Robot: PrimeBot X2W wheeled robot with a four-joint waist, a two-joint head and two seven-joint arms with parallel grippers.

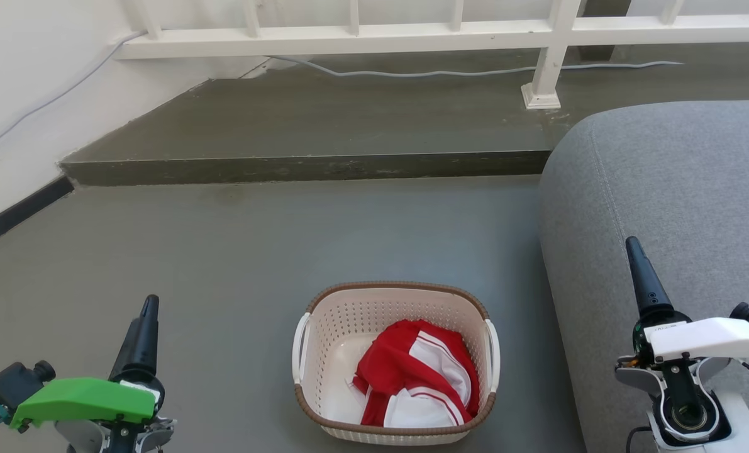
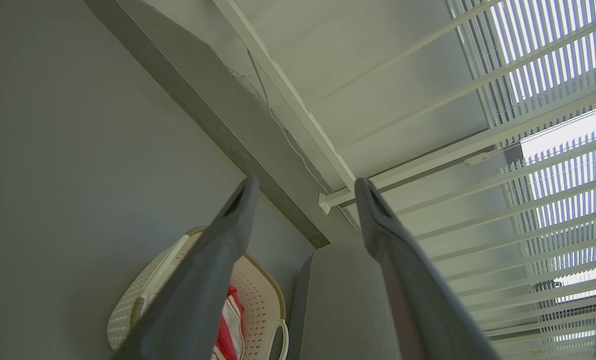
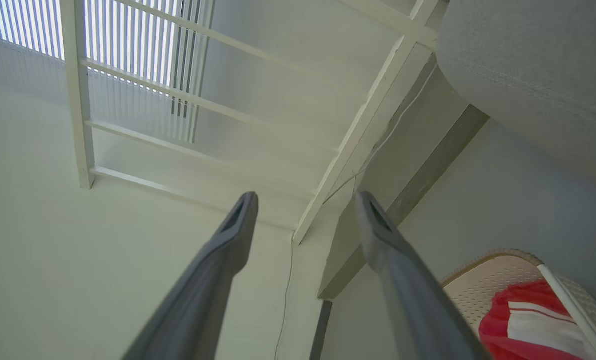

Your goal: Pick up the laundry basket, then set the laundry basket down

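Head view: we see the grey fabric sofa [image 1: 663, 189], and just to its left on the floor [image 1: 223, 251] stands the cream perforated plastic laundry basket [image 1: 374, 314], holding a red-and-white garment [image 1: 412, 377]. The left pincer [image 2: 306, 184], farther left of the sofa, and the right pincer [image 3: 306, 197], over the sofa, gape wide and empty. We judge them poised for the white side handles [image 1: 300, 349].

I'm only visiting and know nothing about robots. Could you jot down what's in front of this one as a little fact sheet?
Basket: cream-white perforated plastic laundry basket with brown woven-look rim, standing on the grey floor beside the grey fabric sofa
Contents: crumpled red and white garment
Left gripper: open, holding nothing, apart from the basket
Right gripper: open, holding nothing, apart from the basket
Background: raised grey step, white railing
Task stage: basket not yet picked up
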